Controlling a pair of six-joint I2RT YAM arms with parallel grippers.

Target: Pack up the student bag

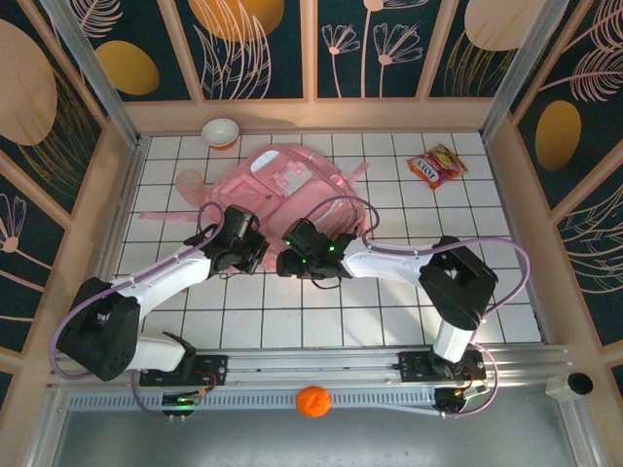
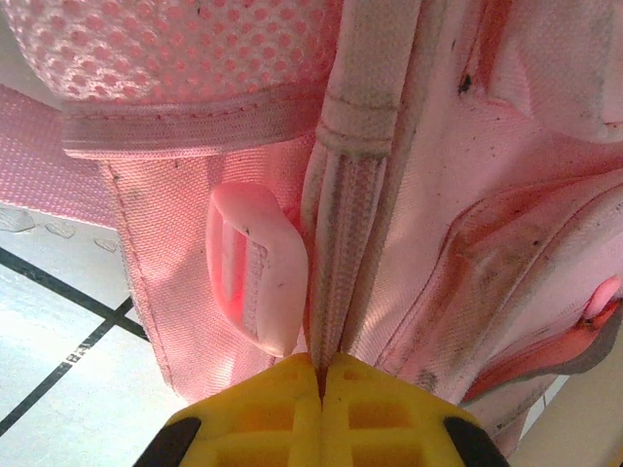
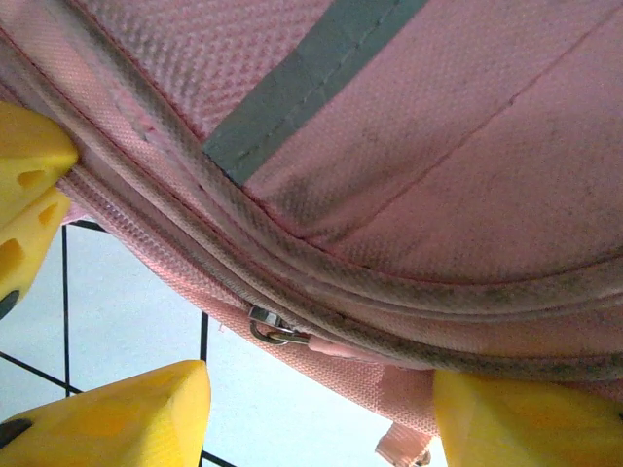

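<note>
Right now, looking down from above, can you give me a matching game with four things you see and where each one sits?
Things:
1. student bag
2. bowl
3. snack packet
4. orange ball

Places:
A. far right of the tiled table
B. off the tiles, at the near edge between the arm bases
C. middle of the table
D. far left, by the back wall

Pairs: 1-C, 2-D, 3-A, 4-B.

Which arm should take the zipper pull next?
Right, likely. The right gripper is open with the zipper pull just ahead of its fingers; the left gripper is shut on the student bag, anchoring it.
</note>
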